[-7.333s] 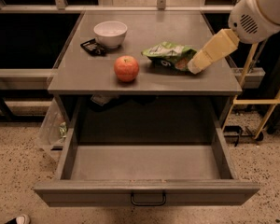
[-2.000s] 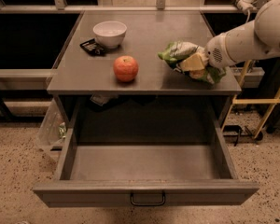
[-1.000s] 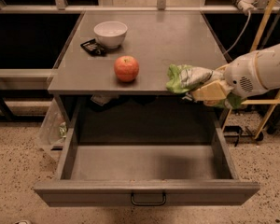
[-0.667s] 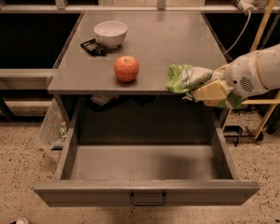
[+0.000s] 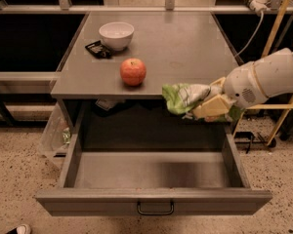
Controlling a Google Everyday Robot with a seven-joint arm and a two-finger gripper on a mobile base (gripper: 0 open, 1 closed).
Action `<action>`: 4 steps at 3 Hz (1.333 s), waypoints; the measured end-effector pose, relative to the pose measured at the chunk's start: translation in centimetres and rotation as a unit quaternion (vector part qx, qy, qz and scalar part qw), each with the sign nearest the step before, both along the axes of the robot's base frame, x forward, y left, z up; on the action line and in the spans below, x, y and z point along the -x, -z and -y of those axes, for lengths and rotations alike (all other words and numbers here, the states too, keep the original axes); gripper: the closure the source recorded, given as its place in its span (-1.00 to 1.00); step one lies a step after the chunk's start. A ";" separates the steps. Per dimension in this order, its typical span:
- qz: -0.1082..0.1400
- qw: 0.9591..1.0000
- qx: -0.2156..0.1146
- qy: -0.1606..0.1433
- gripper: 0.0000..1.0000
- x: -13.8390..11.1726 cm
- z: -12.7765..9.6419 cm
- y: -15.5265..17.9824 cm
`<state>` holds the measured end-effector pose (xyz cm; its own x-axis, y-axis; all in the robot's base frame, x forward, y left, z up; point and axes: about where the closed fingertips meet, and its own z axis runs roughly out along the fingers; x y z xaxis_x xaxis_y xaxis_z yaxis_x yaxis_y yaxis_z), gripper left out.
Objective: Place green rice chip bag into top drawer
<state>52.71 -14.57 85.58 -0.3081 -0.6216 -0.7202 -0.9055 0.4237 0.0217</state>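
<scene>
The one shiny, wrinkly green and white foil rice chip bag [image 5: 182, 97] hangs in the air, off the table, just in front of the right part of the table's front edge and above the rear right of the open drawer; its long axis runs roughly level, left to right across the view, with the free green end pointing left and the other end sticking out to the right past the fingers; the gripper, with beige fingers [image 5: 212, 107] on a white arm [image 5: 266, 78] that reaches in from the right, is clamped on the bag's middle, one finger below it and one above; the one wide shallow grey metal top drawer [image 5: 88, 202] is pulled fully out beneath the table, its floor bare, and the one small dark wire handle [image 5: 155, 209] sits at the centre of its flat front panel; on the flat grey table [image 5: 180, 38] there is one red apple [image 5: 133, 71] near the front edge, one round white bowl [image 5: 116, 35] farther back on the left, and one small dark flat object [image 5: 98, 49] touching the bowl's left side; the apple stands well apart from the bag, to its left; the speckled floor [image 5: 14, 174] lies around the drawer.
</scene>
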 end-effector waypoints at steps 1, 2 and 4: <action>-0.059 0.995 0.020 -0.080 1.00 3.3 -1.2 3.8; -0.103 0.988 0.026 -0.111 1.00 5.1 -2.1 7.1; -0.155 0.987 0.017 -0.040 1.00 5.0 -6.7 14.5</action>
